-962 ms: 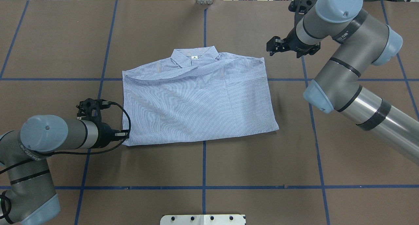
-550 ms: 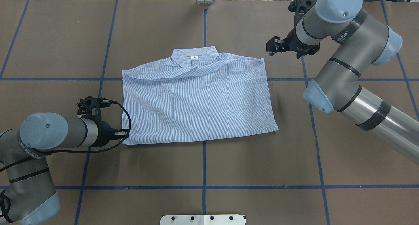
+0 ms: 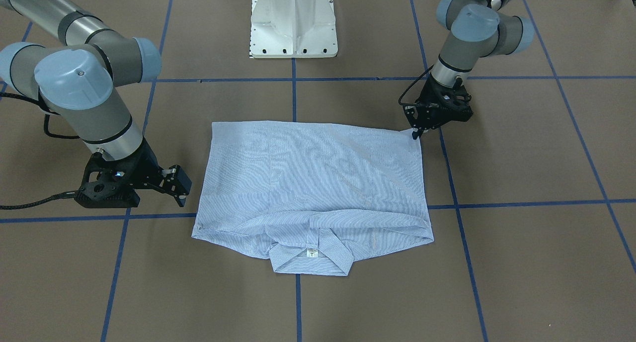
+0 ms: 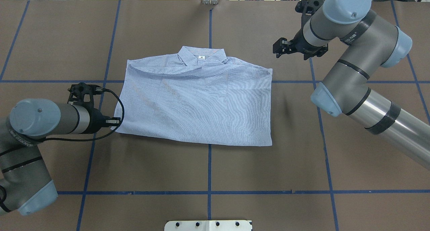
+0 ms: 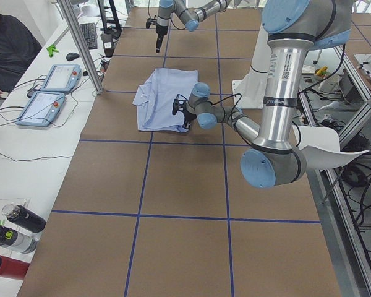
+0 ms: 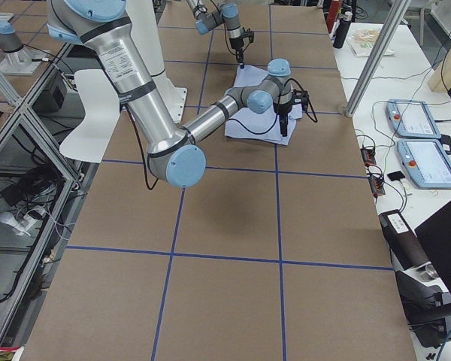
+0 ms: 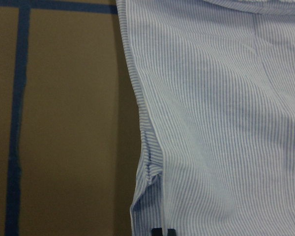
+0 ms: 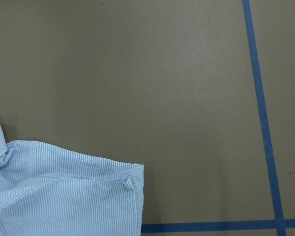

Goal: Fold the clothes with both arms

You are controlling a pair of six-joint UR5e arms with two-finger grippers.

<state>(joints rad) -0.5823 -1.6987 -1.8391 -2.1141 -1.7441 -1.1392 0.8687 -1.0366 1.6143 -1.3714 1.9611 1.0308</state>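
My left claw (image 3: 416, 132) is pinched on the shirt's (image 4: 198, 103) near-left corner. The shirt lies flat mid-surface (image 4: 268, 177), and the right claw (image 4: 278, 48) hangs open, clear of it. I'd keep the hem low and taut, and grip the right side before lifting.

Two arms, the left arm (image 4: 43, 122) and the right arm (image 4: 356, 70), are silver-grey tubes with rounded light blue joint caps (image 4: 346, 1) — each cap has one small screw (image 4: 353, 13). Black bands ring the segments, some with white lettering. A black braided cable (image 3: 35, 201) trails from the right wrist. Both grippers are black — the pedestal base (image 3: 294, 29) is white.
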